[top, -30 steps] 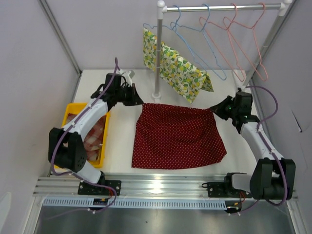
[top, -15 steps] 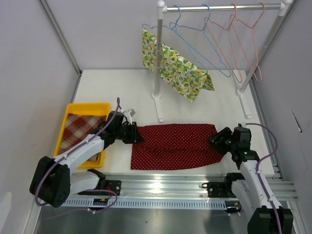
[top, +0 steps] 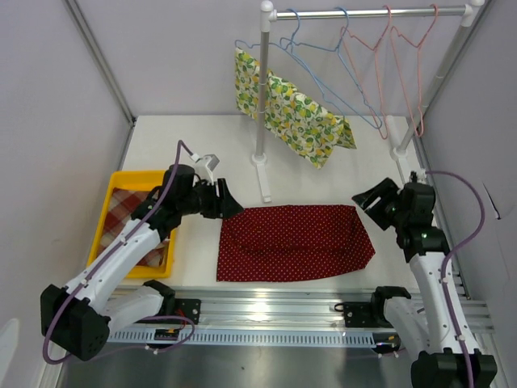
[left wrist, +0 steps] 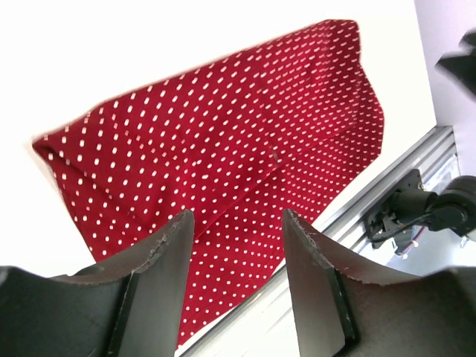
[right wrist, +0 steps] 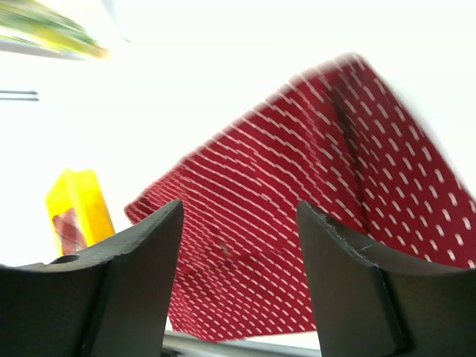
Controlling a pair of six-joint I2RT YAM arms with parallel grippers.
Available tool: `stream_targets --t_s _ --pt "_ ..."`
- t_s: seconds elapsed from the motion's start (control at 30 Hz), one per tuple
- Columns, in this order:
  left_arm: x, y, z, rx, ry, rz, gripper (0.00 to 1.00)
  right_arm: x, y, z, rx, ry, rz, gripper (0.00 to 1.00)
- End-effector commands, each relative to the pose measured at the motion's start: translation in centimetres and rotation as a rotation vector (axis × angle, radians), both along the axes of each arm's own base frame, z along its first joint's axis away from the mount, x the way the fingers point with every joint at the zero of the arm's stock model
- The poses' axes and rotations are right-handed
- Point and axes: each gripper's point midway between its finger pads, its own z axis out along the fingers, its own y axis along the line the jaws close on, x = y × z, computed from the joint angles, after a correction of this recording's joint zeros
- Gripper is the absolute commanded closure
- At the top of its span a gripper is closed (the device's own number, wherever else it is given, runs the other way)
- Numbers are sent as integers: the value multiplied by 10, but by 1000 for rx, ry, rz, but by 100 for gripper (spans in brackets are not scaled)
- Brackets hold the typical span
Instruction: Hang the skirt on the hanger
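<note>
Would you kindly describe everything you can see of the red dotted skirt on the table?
The skirt is dark red cloth with small white dots, soft and thin-looking. It lies flat on the white table, near the front rail, seemingly doubled over. Neither the left gripper nor the right gripper touches it; both hang open by its far corners.

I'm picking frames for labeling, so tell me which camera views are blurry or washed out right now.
Right wrist view: the skirt has its dots smeared into streaks, and the table is blown out white. Left wrist view: skirt sharp, table also washed out. Top view: sharp and evenly lit.
</note>
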Motion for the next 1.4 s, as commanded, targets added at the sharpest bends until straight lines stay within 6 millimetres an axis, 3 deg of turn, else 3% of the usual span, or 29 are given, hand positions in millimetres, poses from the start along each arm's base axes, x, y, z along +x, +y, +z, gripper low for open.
stream_targets --t_s 0.0,0.07,0.1,0.17,0.2,0.3,0.33,0.4,0.43,0.63,0.67,0.7,0.73,0.77,0.8,0.87,0.9,1.0,1.03,1.23,1.37 --pt "-3 -5 37 -20 -90 -50 43 25 -1 82 -86 -194 63 34" --pt "-3 -5 47 -24 -109 -54 43 35 -1 113 -130 -255 88 34" --pt "-3 -6 49 -27 -116 -59 43 45 -6 145 -183 -324 84 35" --pt "-4 -7 54 -29 -121 -66 43 54 -8 174 -219 -383 85 39" --pt "-4 -8 54 -27 -120 -72 43 56 -10 208 -236 -448 79 41" --pt "-5 -7 58 -19 -127 -77 43 68 -15 238 -283 -491 71 45" --pt "-6 -7 60 -19 -134 -78 43 72 -12 261 -299 -543 83 45" --pt "-6 -6 62 -18 -144 -77 42 77 -3 280 -308 -601 105 43" --pt "-7 -6 63 -19 -145 -77 42 78 0 303 -330 -670 118 43" --pt "-7 -9 62 -21 -135 -93 43 140 32 342 -374 -825 247 44" --pt "-6 -9 62 -21 -137 -92 42 143 37 361 -382 -877 252 44" --pt "-6 -9 63 -19 -140 -88 43 166 41 354 -410 -870 250 43" --pt "-6 -9 63 -21 -138 -89 43 174 52 356 -416 -882 271 43" --pt "-5 -9 62 -20 -137 -88 42 175 57 378 -426 -933 272 44" --pt "-6 -9 63 -20 -142 -86 43 200 64 360 -460 -892 290 44" --pt "-6 -7 62 -16 -138 -85 43 213 81 361 -491 -904 308 43" --pt "-7 -7 63 -16 -138 -85 43 228 84 361 -524 -912 297 43" --pt "-7 -6 64 -12 -141 -82 43 245 90 362 -550 -927 273 43" --pt "-8 -5 63 -8 -140 -81 43 258 88 352 -571 -910 258 43" --pt "-10 -1 64 11 -143 -79 43 282 88 350 -631 -924 212 43" --pt "-12 2 64 22 -146 -74 43 294 87 342 -659 -911 209 53"
